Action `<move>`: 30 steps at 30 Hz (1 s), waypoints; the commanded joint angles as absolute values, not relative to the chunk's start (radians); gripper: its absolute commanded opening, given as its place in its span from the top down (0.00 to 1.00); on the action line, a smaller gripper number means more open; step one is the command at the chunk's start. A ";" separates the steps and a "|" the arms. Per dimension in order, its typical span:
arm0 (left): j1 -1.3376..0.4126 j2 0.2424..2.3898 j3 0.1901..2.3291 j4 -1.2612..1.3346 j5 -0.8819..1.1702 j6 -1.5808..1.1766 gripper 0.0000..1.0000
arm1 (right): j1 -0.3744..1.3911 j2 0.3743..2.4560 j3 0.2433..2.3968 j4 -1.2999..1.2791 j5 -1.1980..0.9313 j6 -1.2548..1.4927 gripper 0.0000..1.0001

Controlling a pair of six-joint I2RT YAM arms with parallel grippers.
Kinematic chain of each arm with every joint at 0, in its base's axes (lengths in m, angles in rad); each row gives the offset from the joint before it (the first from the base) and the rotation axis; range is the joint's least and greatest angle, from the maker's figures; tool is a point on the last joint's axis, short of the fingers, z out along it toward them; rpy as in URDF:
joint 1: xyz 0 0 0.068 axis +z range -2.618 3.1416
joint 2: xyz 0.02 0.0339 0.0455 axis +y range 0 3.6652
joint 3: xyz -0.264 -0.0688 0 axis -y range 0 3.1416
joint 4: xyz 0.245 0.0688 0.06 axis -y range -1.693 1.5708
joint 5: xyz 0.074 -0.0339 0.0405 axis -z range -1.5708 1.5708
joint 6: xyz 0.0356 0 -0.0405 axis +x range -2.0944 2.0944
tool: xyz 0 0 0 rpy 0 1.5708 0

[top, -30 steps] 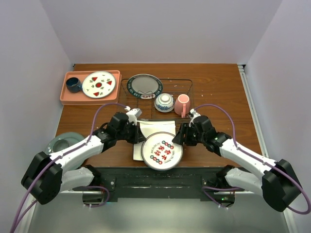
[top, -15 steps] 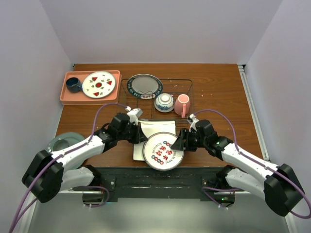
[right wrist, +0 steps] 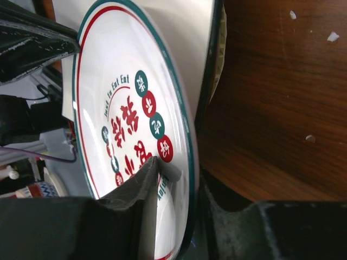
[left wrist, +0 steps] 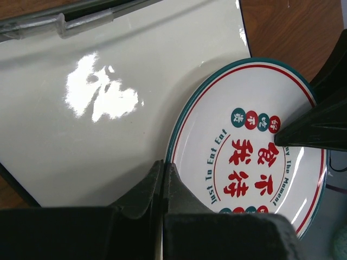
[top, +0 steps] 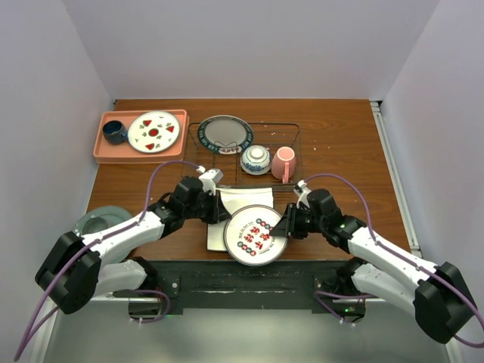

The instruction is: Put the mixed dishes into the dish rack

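A round white plate with a teal rim and red and teal characters [top: 255, 234] is held up above the white square plate [top: 238, 198] at the table's front. My left gripper [top: 224, 219] is shut on its left rim [left wrist: 164, 165]. My right gripper [top: 281, 225] is open and straddles its right rim [right wrist: 176, 173], one finger touching the plate's face [right wrist: 119, 97]. The dish rack [top: 295, 138] behind holds the blue-lettered plate [top: 224, 134], the patterned bowl [top: 255, 159] and the pink mug [top: 283, 162]. The pale green plate [top: 98, 221] sits at the front left.
A salmon-pink tray [top: 106, 153] at the back left holds a dark blue cup [top: 114, 131] and a white plate with red marks [top: 153, 131]. Walls close in on three sides. The rack stands right behind the square plate [left wrist: 108, 108].
My right gripper has moved toward the front at the round plate and now has its fingers around the right rim. My left gripper has stayed on the left rim.
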State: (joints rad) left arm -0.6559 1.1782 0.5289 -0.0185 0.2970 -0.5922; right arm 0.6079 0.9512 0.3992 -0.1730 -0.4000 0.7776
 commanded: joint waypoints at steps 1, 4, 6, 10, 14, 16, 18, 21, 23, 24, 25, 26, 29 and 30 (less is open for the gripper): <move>-0.664 1.175 0.534 0.009 0.305 -0.603 0.94 | 0.615 0.922 0.434 -0.293 -0.322 0.729 0.77; -0.664 1.169 0.541 0.002 0.293 -0.597 0.89 | 0.615 0.916 0.446 -0.354 -0.278 0.706 0.86; -0.664 1.167 0.551 0.002 0.282 -0.592 0.85 | 0.615 0.913 0.456 -0.379 -0.247 0.698 0.89; -0.664 1.166 0.560 -0.040 0.268 -0.589 0.79 | 0.615 0.896 0.486 -0.455 -0.186 0.674 0.94; -0.664 1.163 0.565 -0.055 0.256 -0.586 0.73 | 0.615 0.891 0.526 -0.518 -0.137 0.647 0.96; -0.664 1.158 0.569 -0.060 0.252 -0.583 0.71 | 0.615 0.893 0.546 -0.544 -0.112 0.635 0.96; -0.664 1.154 0.572 -0.071 0.244 -0.581 0.69 | 0.615 0.894 0.566 -0.561 -0.095 0.626 0.99; -0.666 1.141 0.581 -0.087 0.230 -0.575 0.65 | 0.615 0.890 0.595 -0.583 -0.069 0.614 1.00; -0.666 1.128 0.592 -0.103 0.221 -0.571 0.61 | 0.615 0.885 0.613 -0.594 -0.060 0.603 1.00; -0.664 1.123 0.597 -0.109 0.216 -0.569 0.59 | 0.615 0.881 0.632 -0.595 -0.054 0.600 1.00; -0.664 1.120 0.607 -0.115 0.209 -0.565 0.56 | 0.615 0.879 0.641 -0.595 -0.055 0.597 1.00; -0.664 1.109 0.612 -0.130 0.201 -0.560 0.51 | 0.615 0.874 0.652 -0.595 -0.067 0.595 1.00; -0.666 1.083 0.633 -0.159 0.173 -0.549 0.41 | 0.615 0.847 0.722 -0.580 -0.103 0.586 1.00; -0.666 1.077 0.643 -0.167 0.167 -0.540 0.37 | 0.614 0.833 0.741 -0.571 -0.123 0.583 1.00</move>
